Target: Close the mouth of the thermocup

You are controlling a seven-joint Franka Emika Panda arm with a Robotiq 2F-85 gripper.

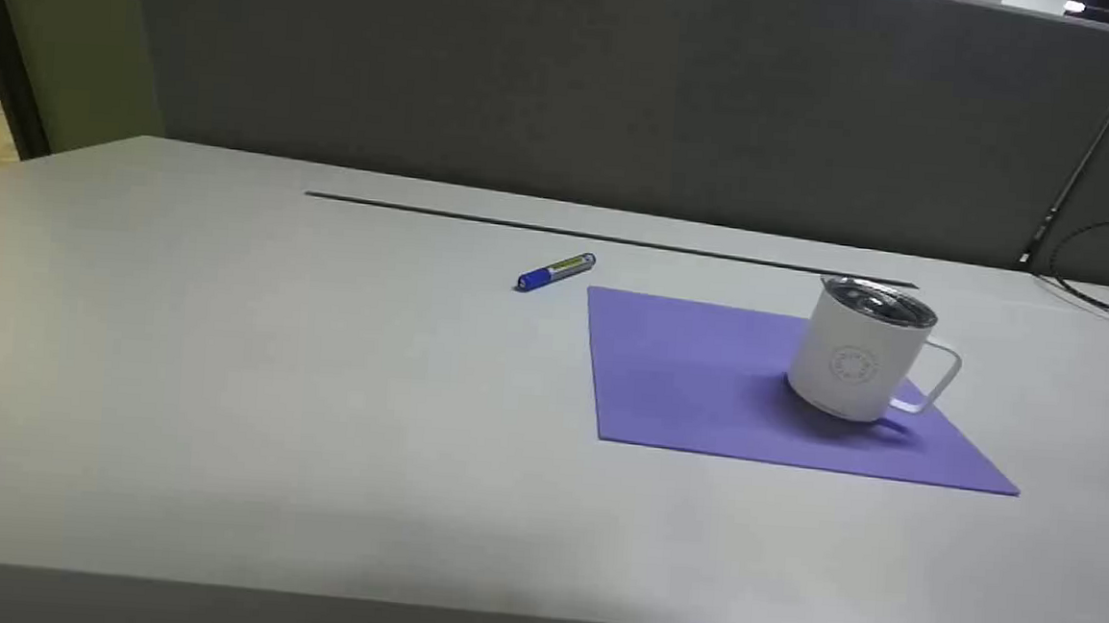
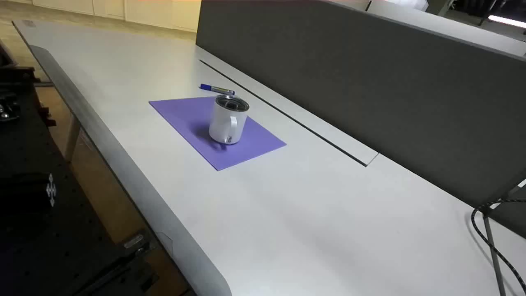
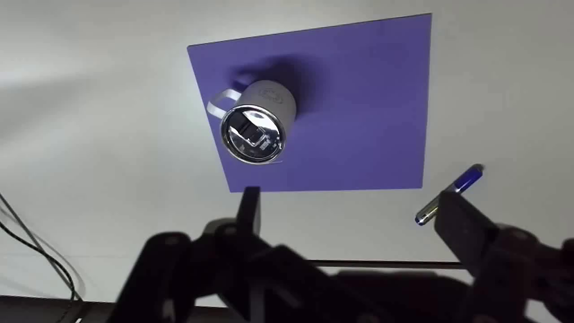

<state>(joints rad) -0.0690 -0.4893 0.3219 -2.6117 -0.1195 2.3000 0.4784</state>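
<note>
The thermocup is a white mug with a side handle, standing upright on a purple mat in both exterior views (image 1: pixel 835 367) (image 2: pixel 220 123) and in the wrist view (image 3: pixel 282 105). Its shiny dark lid (image 3: pixel 264 150) is seated on top. A dark slot with a small slider tab (image 3: pixel 256 136) crosses the lid from the handle side towards its middle. I cannot tell for sure whether the mouth is open. My gripper (image 3: pixel 347 197) is open and empty, its fingers wide apart, above the table and clear of the cup. The gripper is out of view in both exterior views.
The purple mat (image 1: pixel 685 377) lies flat on the white table (image 1: pixel 319 384). A blue-capped marker (image 1: pixel 557 271) lies beside the mat. A grey partition (image 1: pixel 578 91) stands along the table's back edge. A black cable (image 2: pixel 497 250) hangs at one end.
</note>
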